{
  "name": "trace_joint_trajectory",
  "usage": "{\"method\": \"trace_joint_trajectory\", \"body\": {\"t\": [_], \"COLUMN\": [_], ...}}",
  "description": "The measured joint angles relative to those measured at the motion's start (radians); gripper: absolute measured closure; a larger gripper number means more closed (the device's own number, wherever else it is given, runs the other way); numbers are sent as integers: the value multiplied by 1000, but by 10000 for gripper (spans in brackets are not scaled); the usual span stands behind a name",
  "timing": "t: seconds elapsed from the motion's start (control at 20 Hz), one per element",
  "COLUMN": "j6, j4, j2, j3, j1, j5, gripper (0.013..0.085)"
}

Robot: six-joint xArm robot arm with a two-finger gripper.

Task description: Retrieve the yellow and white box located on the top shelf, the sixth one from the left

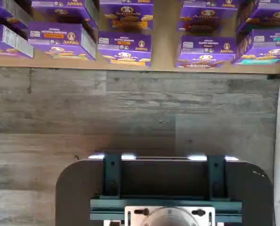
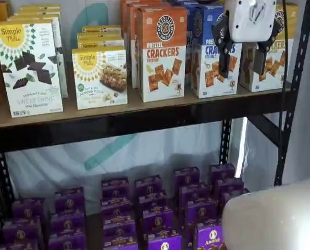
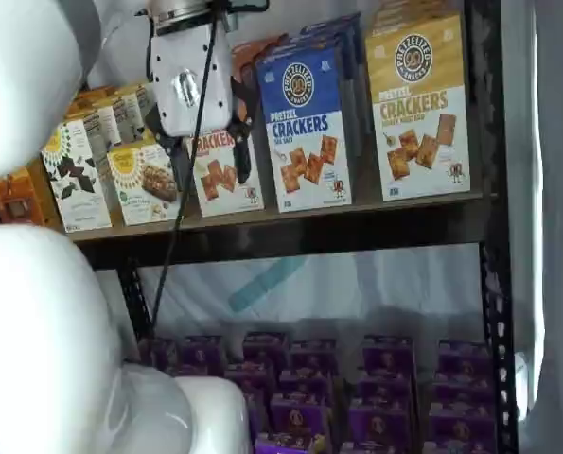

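Observation:
The yellow and white box point(image 3: 421, 109) stands upright at the right end of the top shelf point(image 3: 290, 236), next to a blue cracker carton point(image 3: 305, 128). In a shelf view my gripper partly covers the box point(image 2: 275, 66), which stands on the shelf board point(image 2: 144, 122). My gripper point(image 2: 242, 65) hangs in front of the shelf, its white body above two black fingers with a plain gap, empty. In a shelf view the gripper point(image 3: 212, 161) hangs before the orange carton. The wrist view shows neither box nor fingers.
An orange pretzel cracker carton point(image 2: 162, 52) and white Simple Mills boxes point(image 2: 29, 67) stand further left. Purple Annie's boxes point(image 2: 155, 208) fill the lower shelf and show in the wrist view point(image 1: 125, 47). The dark mount with teal brackets point(image 1: 165, 188) shows over wood flooring. My white arm point(image 3: 35, 284) fills the left.

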Motion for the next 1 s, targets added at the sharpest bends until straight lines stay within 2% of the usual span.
{"method": "trace_joint_trajectory", "body": {"t": [0.1,0.35,0.5,0.6,0.75,1.0], "j6": [-27,-36,-45,-58,-98,-226], "j4": [59,65,47,16,-29,-61], "j2": [-5,-3,-5,-10,0,41], "j3": [5,6,14,25,36,37], "j1": [-55,-63,-63,-63,-88,-213], "j5": [-5,-7,-28,-64,-117,-218], "gripper": [130,130,130,130,130,130]}}
